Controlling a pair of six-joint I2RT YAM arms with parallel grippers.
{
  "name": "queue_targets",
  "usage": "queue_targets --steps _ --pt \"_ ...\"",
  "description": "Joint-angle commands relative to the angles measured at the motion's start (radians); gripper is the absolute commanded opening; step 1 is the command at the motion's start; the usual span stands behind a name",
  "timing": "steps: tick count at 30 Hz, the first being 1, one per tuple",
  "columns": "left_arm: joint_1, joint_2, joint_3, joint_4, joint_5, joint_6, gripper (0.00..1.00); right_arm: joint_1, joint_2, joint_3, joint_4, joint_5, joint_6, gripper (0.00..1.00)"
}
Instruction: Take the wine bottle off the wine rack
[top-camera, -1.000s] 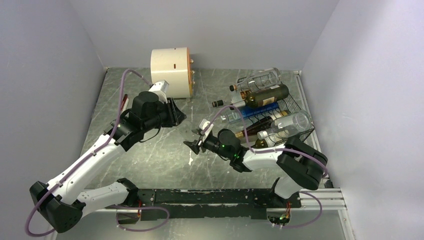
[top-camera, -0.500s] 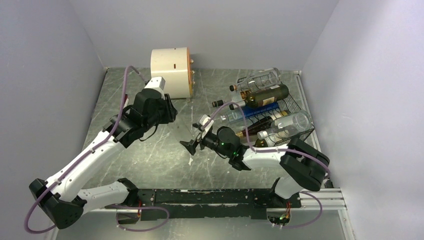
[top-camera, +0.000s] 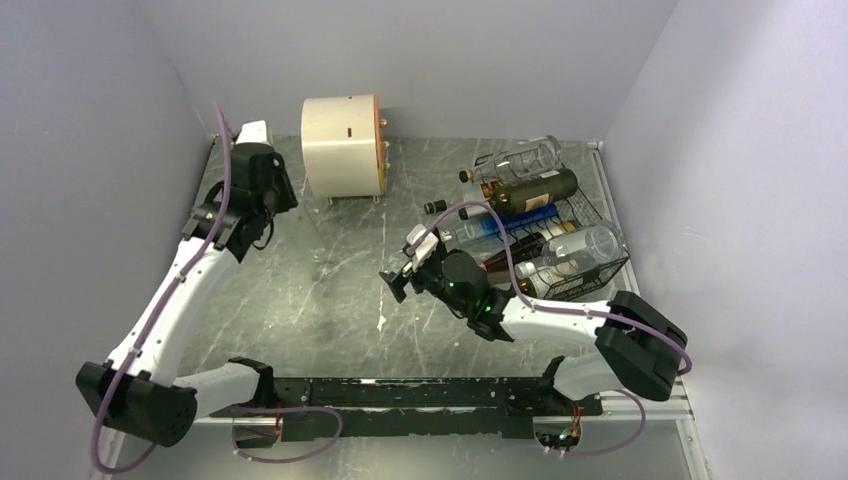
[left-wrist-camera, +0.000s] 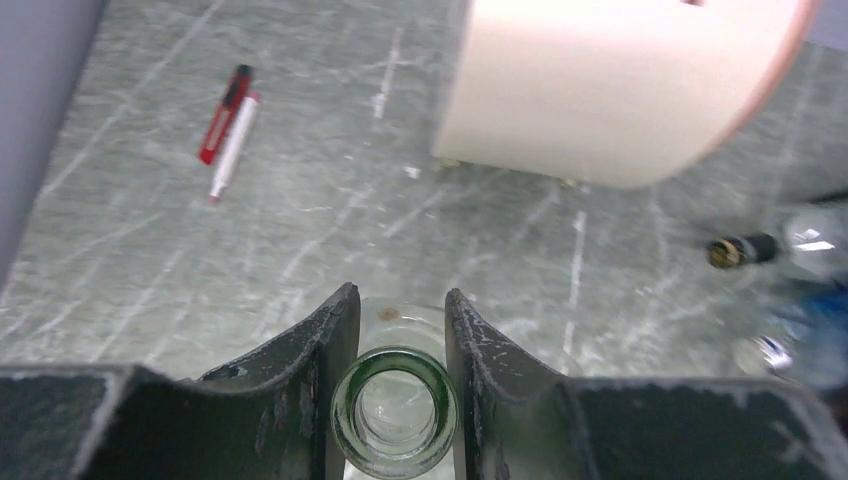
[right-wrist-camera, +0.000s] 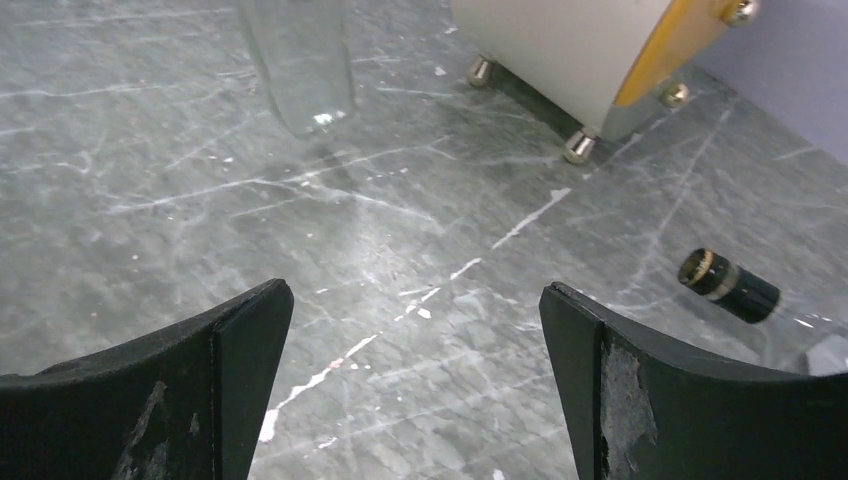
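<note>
My left gripper (left-wrist-camera: 398, 300) is shut on the neck of a clear glass wine bottle (left-wrist-camera: 393, 410); its green-tinted open mouth faces the left wrist camera. In the top view this gripper (top-camera: 264, 190) is far left by the wall, and the bottle shows only faintly. The right wrist view shows the bottle's clear lower body (right-wrist-camera: 298, 60) upright, its base at or just above the table. The black wire wine rack (top-camera: 585, 215) stands at the right with several bottles lying in it. My right gripper (top-camera: 400, 272) hangs open and empty left of the rack, its fingers (right-wrist-camera: 245, 340) wide apart over bare marble.
A cream cylinder drum (top-camera: 342, 145) on small feet stands at the back, close to the right of the left gripper. A red and white pen (left-wrist-camera: 228, 125) lies by the left wall. A black-capped bottle neck (right-wrist-camera: 728, 285) sticks out of the rack toward the table middle.
The left arm has moved further left and toward the back, still gripping the bottle. The right gripper has opened wide and drawn slightly toward the rack.
</note>
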Motion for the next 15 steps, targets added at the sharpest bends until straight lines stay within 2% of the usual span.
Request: queue_targets --steps 1,8,11,15 --pt "0.141 0.041 0.048 0.130 0.091 0.100 0.07 -0.026 -0.037 0.015 -0.046 0.064 -0.023 1.00" --pt "0.299 0.125 0.062 0.202 0.095 0.118 0.07 -0.096 -0.035 0.043 -0.077 -0.001 0.035 1.00" --pt "0.325 0.146 0.038 0.273 0.100 0.130 0.07 -0.115 -0.046 0.041 -0.085 -0.021 0.046 1.00" --pt "0.363 0.190 0.044 0.273 0.106 0.127 0.07 -0.132 -0.071 0.030 -0.108 -0.035 0.064 1.00"
